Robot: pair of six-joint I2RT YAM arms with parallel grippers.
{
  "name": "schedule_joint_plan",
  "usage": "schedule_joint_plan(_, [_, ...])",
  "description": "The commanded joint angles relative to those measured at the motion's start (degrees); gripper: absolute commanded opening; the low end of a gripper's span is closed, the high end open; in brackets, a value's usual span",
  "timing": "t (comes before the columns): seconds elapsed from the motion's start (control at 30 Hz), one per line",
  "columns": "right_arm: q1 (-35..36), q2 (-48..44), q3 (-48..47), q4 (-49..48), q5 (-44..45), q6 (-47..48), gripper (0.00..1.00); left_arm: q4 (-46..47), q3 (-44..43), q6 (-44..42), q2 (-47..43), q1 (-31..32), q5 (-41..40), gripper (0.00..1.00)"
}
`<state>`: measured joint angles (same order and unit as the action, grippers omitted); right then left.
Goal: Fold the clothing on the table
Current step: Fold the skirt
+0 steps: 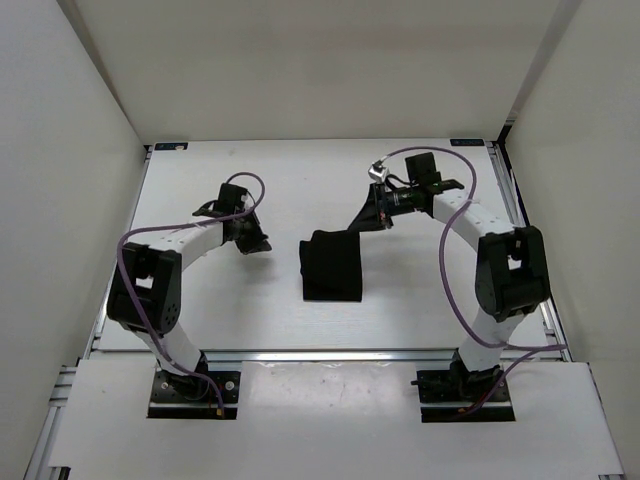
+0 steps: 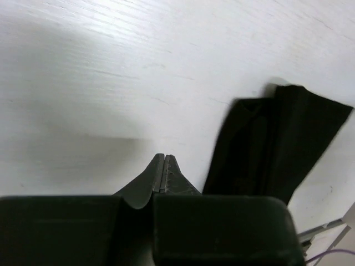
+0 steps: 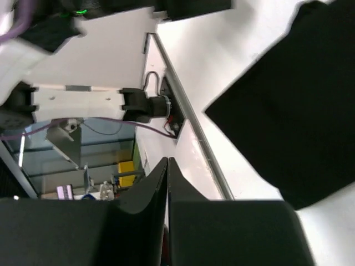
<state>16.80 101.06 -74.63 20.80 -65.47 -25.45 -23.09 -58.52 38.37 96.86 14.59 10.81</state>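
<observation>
clothing [image 1: 331, 265]: 1, on table [image 1: 260, 180] | left hand [image 2: 165, 158] closed, empty | right hand [image 3: 167, 162] closed, empty | hands: 2

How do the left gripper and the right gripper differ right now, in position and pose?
The left gripper sits well left of the clothing, over bare table; the right gripper is close by the clothing's far right corner. The left gripper angles down at the table; the right gripper is rolled over and aimed flatter, toward the near rail. Both have fingers together with nothing between them.
</observation>
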Motion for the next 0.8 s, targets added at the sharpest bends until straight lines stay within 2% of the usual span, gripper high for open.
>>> schedule_joint_plan(0.0, [1.3,3.1,0.5,2.7,5.1,1.7,0.01,-1.7,-1.0,-1.1,-5.4,2.0,2.2,0.00])
schedule_joint_plan(0.17, [5.3,11.1,-2.4,6.6,9.0,3.2,0.00,0.5,-5.5,1.9,-7.7,9.6,8.6,0.00])
schedule_joint_plan(0.27, [8.3,15.6,-5.2,8.5,8.9,4.4,0.00,3.2,-5.3,3.5,-7.4,11.6,10.1,0.00])
schedule_joint_plan(0.5, [14.3,23.0,-8.9,13.0,9.3,6.3,0.00,6.3,-0.8,5.7,-7.9,9.7,11.0,0.00])
schedule_joint_plan(0.77, [17.6,20.8,0.4,17.2,14.6,12.3,0.00,8.4,3.0,7.1,-10.2,7.9,11.1,0.00])
